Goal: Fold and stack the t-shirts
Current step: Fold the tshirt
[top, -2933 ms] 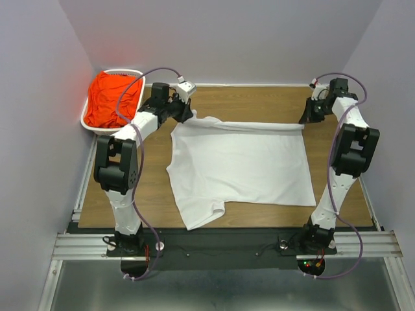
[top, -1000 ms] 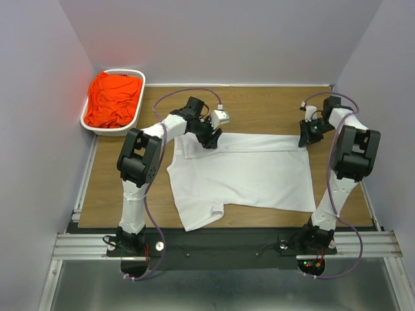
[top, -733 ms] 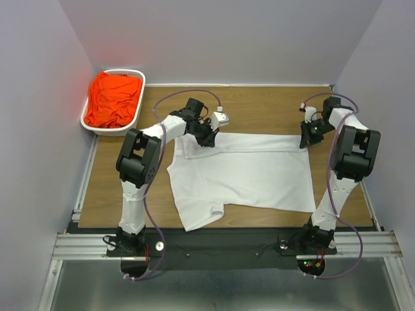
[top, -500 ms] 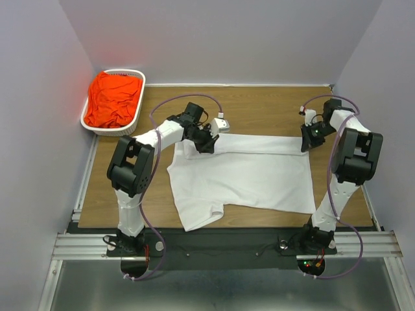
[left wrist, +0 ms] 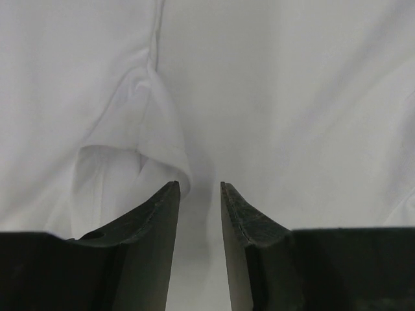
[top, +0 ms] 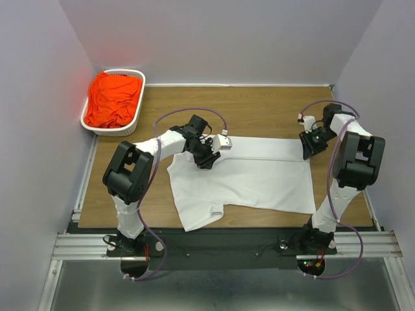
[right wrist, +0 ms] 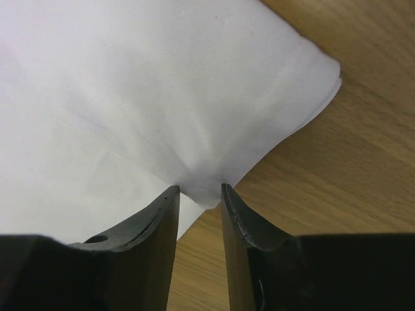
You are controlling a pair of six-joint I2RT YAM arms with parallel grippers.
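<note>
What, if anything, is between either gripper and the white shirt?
Nothing visible. The left gripper has its tips directly over the white shirt, beside a raised fold. The right gripper has its tips at the shirt's far right corner, with the cloth edge reaching into the gap between them.

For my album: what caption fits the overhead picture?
A left arm and right arm reach onto a white t-shirt on a wooden table, an orange-red t-shirt heaped in a basket nearby.

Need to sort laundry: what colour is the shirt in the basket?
The shirt is bright orange-red, clearest in the top external view.
</note>
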